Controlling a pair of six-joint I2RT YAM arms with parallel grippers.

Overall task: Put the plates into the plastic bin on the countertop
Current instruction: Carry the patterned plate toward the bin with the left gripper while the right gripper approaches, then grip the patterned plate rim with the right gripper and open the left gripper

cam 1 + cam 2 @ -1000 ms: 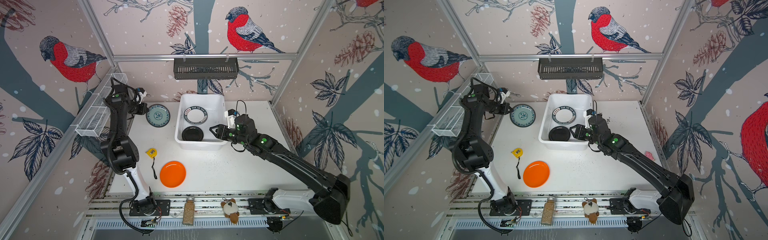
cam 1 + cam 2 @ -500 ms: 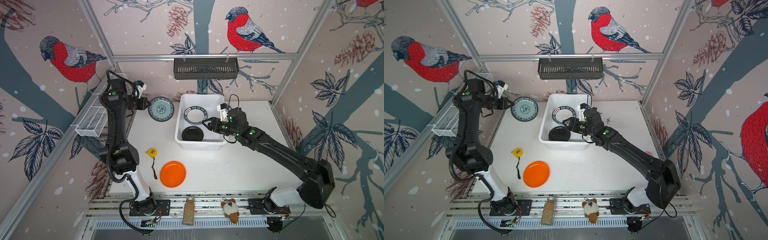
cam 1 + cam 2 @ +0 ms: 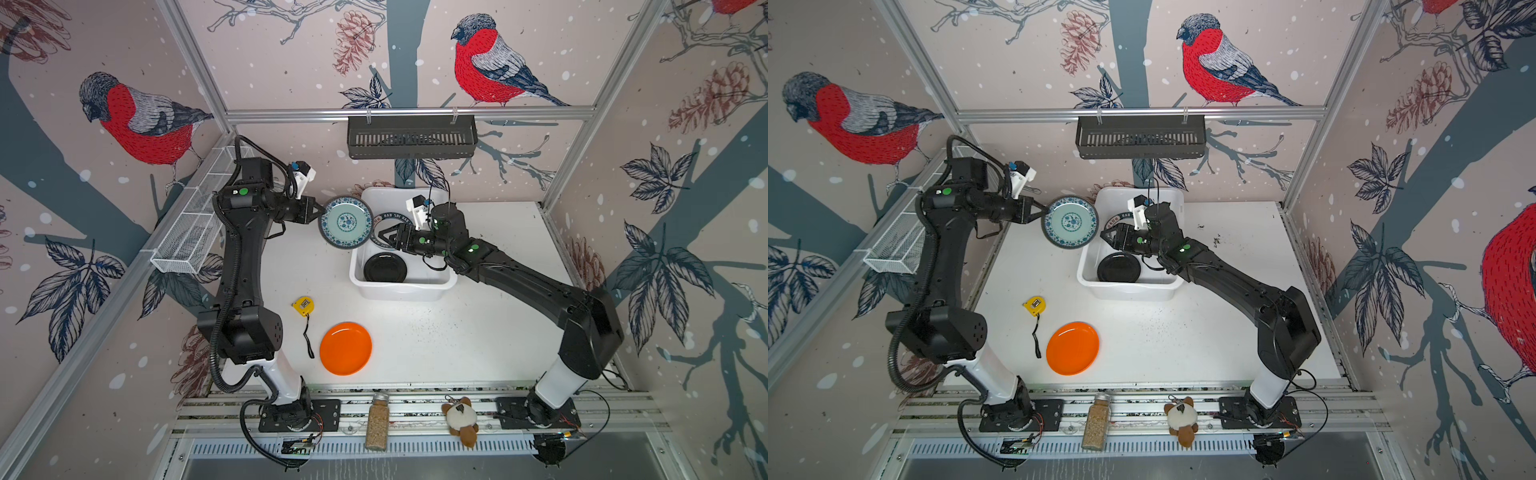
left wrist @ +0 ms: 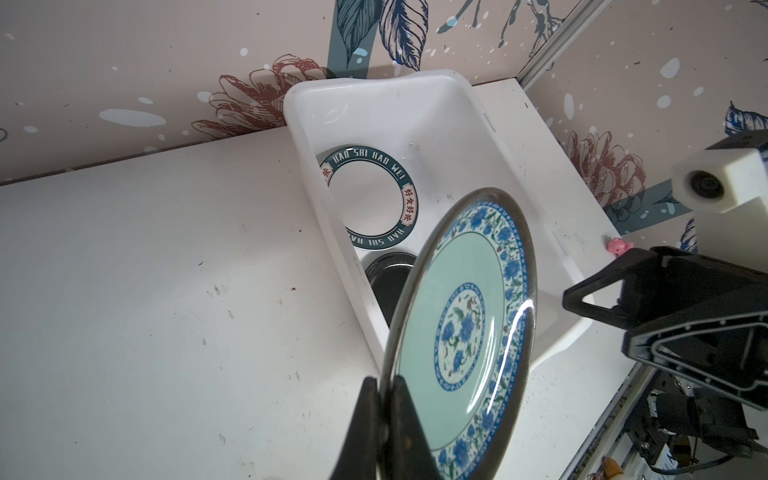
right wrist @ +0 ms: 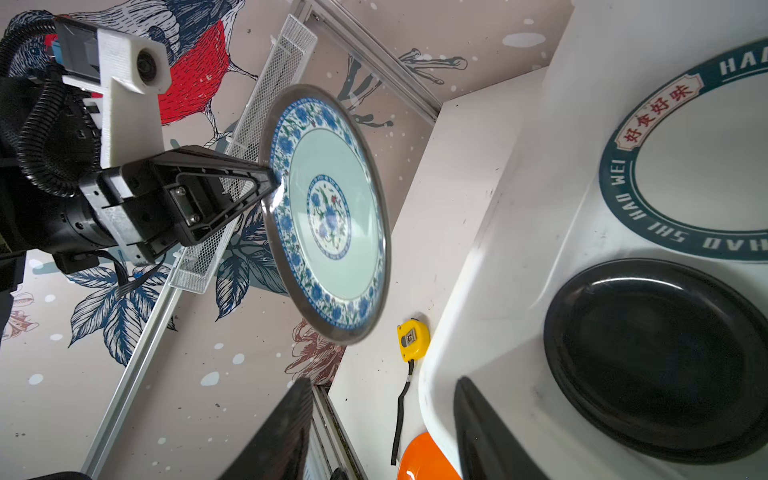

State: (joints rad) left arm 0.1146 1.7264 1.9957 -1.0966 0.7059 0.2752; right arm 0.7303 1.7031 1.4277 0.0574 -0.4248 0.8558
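While the left arm (image 3: 245,232) reaches in from the left side of the desk (image 3: 478,332), its jaws are pressed onto the rim of the teal floral plate (image 3: 345,222), pinching it at the edge that faces the arm. The plate hangs in the air, tilted moderately, with its patterned face turned towards the right arm (image 3: 519,274). In both top views it overlaps the left rim of the plastic bin (image 3: 401,291) near the bin's far corner; it touches neither bin nor desk.

The right arm's jaws are spread, with nothing between them. They hover over the bin's inside, pointing at the floral plate, near it but apart from it.

Two plates lie flat on the bin's floor: a white plate with a dark lettered rim (image 4: 368,199) towards the far end and a small black plate (image 3: 385,268) towards the near end, just beside each other.

The orange plate (image 3: 345,348) lies flat on the desk, well apart from the bin, towards the near edge. A yellow tape measure (image 3: 302,305) lies just left of it, its black strap trailing towards the near edge.
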